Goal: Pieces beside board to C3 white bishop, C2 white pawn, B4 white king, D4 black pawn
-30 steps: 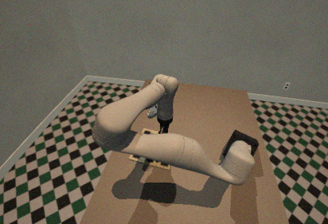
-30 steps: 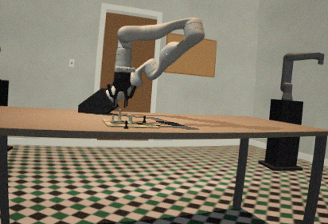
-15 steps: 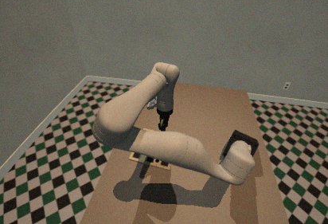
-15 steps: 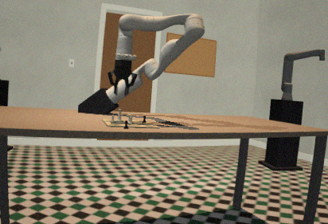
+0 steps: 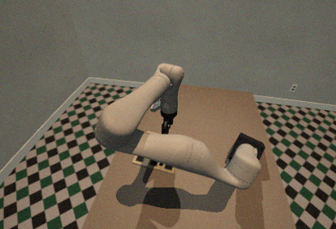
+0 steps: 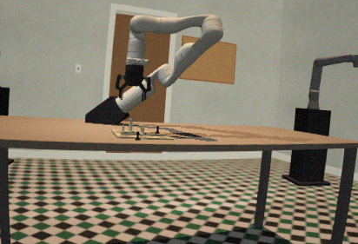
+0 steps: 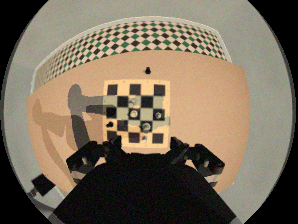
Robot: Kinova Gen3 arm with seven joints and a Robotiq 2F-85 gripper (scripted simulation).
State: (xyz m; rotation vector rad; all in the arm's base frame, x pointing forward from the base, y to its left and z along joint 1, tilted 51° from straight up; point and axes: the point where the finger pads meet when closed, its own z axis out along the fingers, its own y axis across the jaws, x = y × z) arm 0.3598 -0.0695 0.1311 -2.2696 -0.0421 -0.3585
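The tabletop (image 5: 212, 115) (image 6: 235, 136) (image 7: 200, 85) carries the arm (image 5: 175, 149) (image 6: 174, 23), its gripper (image 5: 165, 132) (image 6: 132, 98) (image 7: 145, 141) above the board (image 5: 167, 169) (image 6: 165, 138) (image 7: 165, 85), 2 fingers spread apart, holding 0 pieces. 5 white pieces (image 6: 130, 126) (image 7: 146, 126) and 1 black piece (image 6: 157, 129) (image 7: 110, 124) stand on the board; 1 black pawn (image 6: 137, 135) (image 7: 148, 70) stands off it, near the edge.

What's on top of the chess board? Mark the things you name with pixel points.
On the board (image 7: 167, 90), I see light pieces and one black piece (image 7: 110, 124). In the top view, the arm (image 5: 171, 149) covers much of the board, so pieces there are hidden.
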